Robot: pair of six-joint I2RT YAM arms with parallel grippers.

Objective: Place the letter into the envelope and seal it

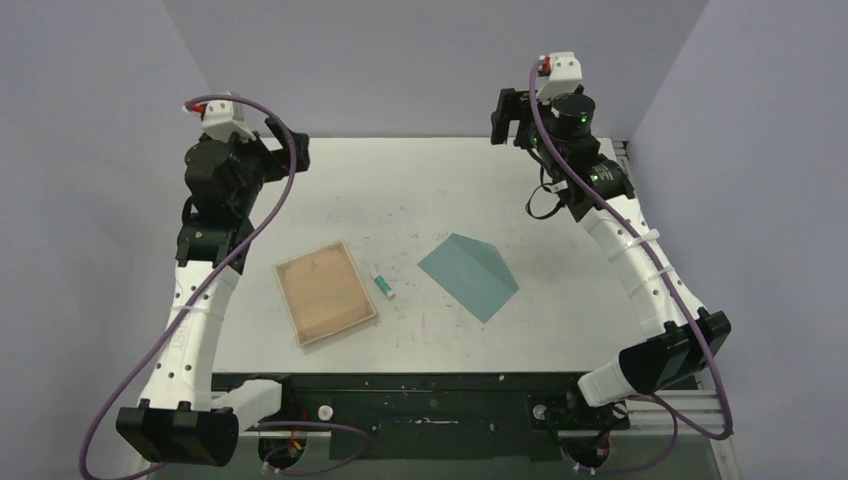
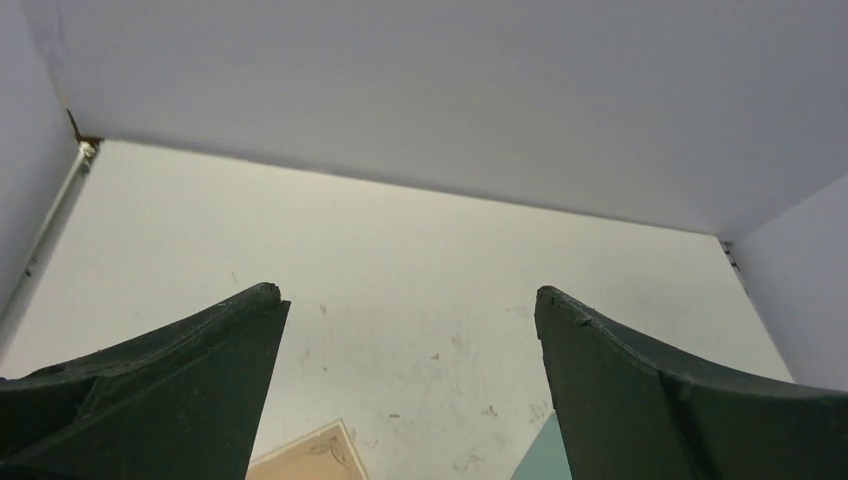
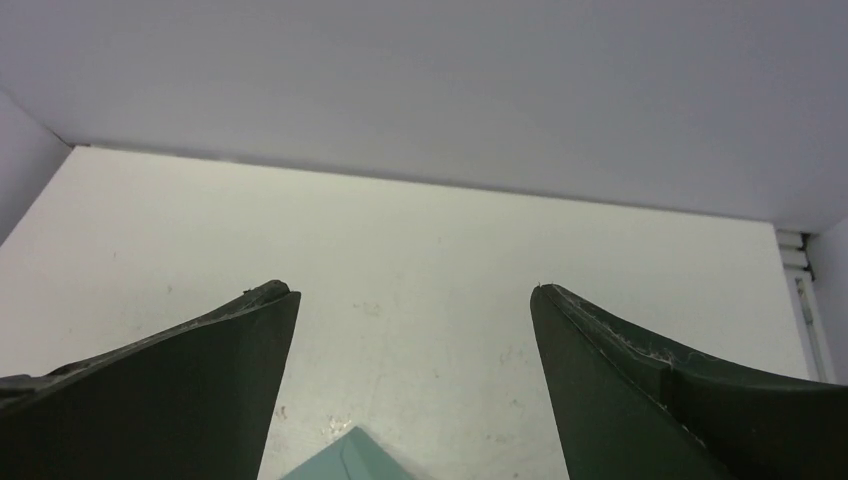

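Letter (image 1: 326, 292) lies flat on the table (image 1: 420, 180), left of centre in the top view, tilted. Envelope (image 1: 468, 275) lies flat right of centre, apart from the letter. A small white-and-green glue tube (image 1: 383, 284) sits between them, just beside the letter's right edge; its print is too small to read. Left end effector (image 2: 405, 295) and right end effector (image 3: 412, 290) are both spread wide, gripping nothing, raised at upper left and upper right of the frame.

No text, brand or number can be read anywhere. The small white-and-green tube (image 1: 383, 284) on the bench (image 1: 450, 180) shows a green patch, its print too small to make out.
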